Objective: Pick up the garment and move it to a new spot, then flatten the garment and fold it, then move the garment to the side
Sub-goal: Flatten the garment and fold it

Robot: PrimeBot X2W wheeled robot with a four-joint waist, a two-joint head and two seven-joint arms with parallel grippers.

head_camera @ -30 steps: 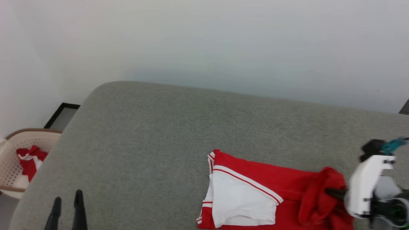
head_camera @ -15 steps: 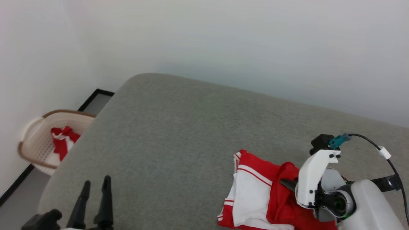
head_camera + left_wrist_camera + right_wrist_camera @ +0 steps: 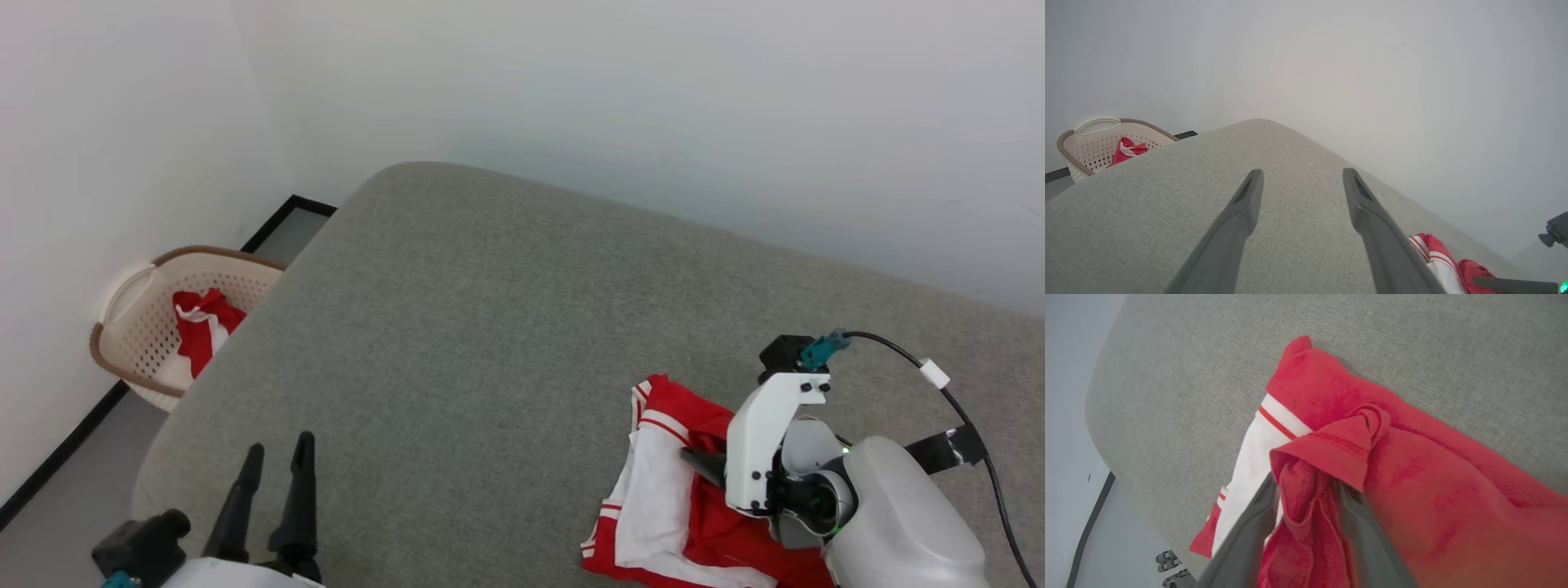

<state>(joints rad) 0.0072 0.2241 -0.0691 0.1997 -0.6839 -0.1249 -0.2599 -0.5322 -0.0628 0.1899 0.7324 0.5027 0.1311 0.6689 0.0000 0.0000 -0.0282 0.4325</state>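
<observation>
Right hand (image 3: 1306, 486) releases a bunched fold of the red, white-sleeved garment (image 3: 1433, 477); left hand (image 3: 1302, 173) spread apart.

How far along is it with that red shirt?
Well along. Done: the right end effector has begun releasing a bunch of the garment. In hand: folding it; most of it lies folded on the grey cushion. To do: finishing the fold, setting aside. The left end effector hangs open, empty.
</observation>
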